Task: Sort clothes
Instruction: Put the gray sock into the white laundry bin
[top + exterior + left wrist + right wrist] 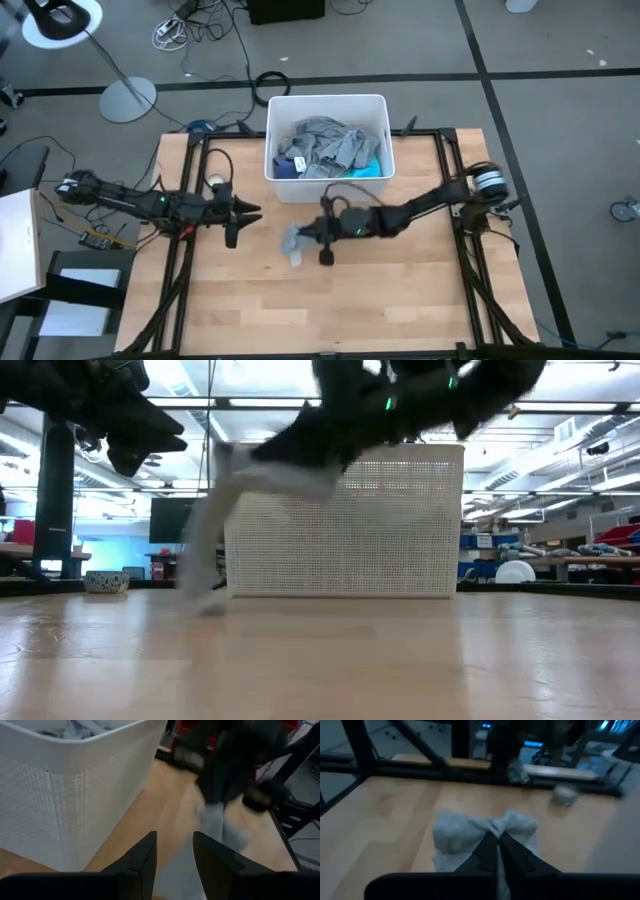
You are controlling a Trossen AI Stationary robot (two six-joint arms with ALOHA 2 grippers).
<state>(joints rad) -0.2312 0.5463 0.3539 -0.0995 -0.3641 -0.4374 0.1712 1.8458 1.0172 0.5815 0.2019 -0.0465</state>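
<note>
**Right gripper pinching a grey sock, left arm parked with claw spread**

High view: white bin (pixel 327 105) sits at the far middle of the wooden table (pixel 400 290). Inside it: grey shirt (pixel 325 142) on top, turquoise garment (pixel 368 168) showing at the near right corner, something dark blue (pixel 284 170) at the near left. Right gripper (pixel 303 236) reaches in from the right, just in front of the bin. Grey sock (pixel 293 243) hangs at its tip, lower end near or on the table. Left gripper (pixel 252 211) is left of the bin's near corner, pointing right, well apart from the sock.

Low view: the sock (pixel 215 530) hangs as a pale blurred strip from the dark right arm overhead, left of the bin (pixel 345 525). Its lower end is at the table surface; can't tell if it touches. Left arm shows dark at upper left.

Left wrist view: own fingers (pixel 145 857) stand apart, nothing between them. Bin wall (pixel 75 795) is beside them. Right arm farther off with the sock (pixel 215 820) dangling under it.

Right wrist view: fingers (pixel 487 851) pressed together on a bunched fold of the sock (pixel 455 832), fabric spreading to both sides over the table.
</note>
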